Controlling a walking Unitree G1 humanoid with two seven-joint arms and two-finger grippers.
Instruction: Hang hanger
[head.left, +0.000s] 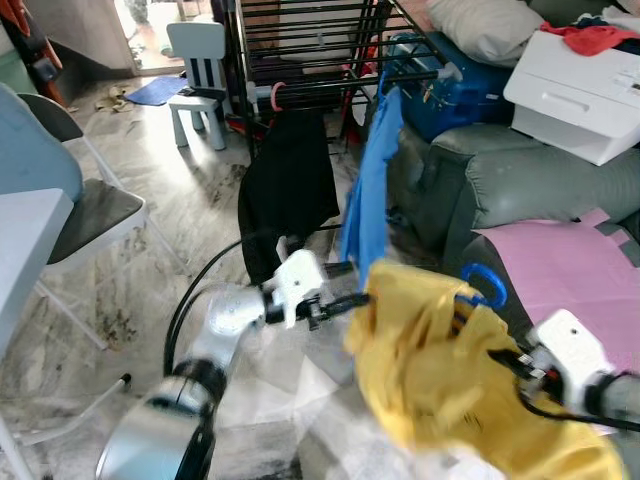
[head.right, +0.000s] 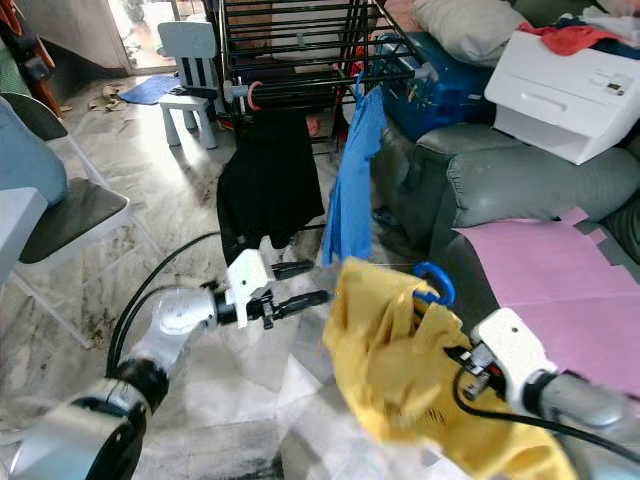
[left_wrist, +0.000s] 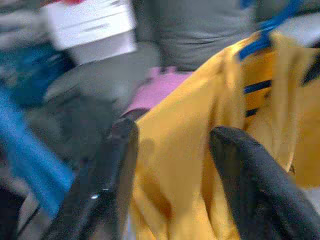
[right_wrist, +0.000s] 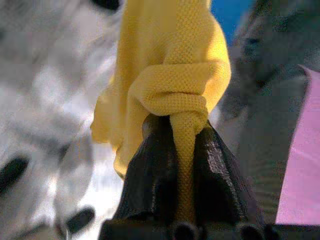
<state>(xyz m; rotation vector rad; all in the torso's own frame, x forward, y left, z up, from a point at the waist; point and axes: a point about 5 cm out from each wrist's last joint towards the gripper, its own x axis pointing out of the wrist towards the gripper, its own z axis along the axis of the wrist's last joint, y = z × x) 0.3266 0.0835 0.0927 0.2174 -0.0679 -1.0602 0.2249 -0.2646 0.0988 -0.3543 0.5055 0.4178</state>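
A yellow shirt (head.left: 430, 370) hangs on a blue hanger (head.left: 487, 283) whose hook sticks up above the collar. My right gripper (right_wrist: 181, 129) is shut on a bunched fold of that shirt, low at the right. My left gripper (head.left: 356, 283) is open, its fingertips right at the shirt's left edge; in the left wrist view the yellow cloth lies just beyond the two spread fingers (left_wrist: 112, 170). Behind stands a black drying rack (head.left: 310, 45) with a black garment (head.left: 290, 185) and a blue garment (head.left: 368, 195) hung on its front rail.
A grey sofa (head.left: 520, 185) on the right carries a white box (head.left: 590, 95), a blue bag (head.left: 450, 90) and a pink sheet (head.left: 570, 270). A folding chair (head.left: 95, 210) and a table edge (head.left: 25, 240) stand left. A small white chair (head.left: 200, 70) is at the back.
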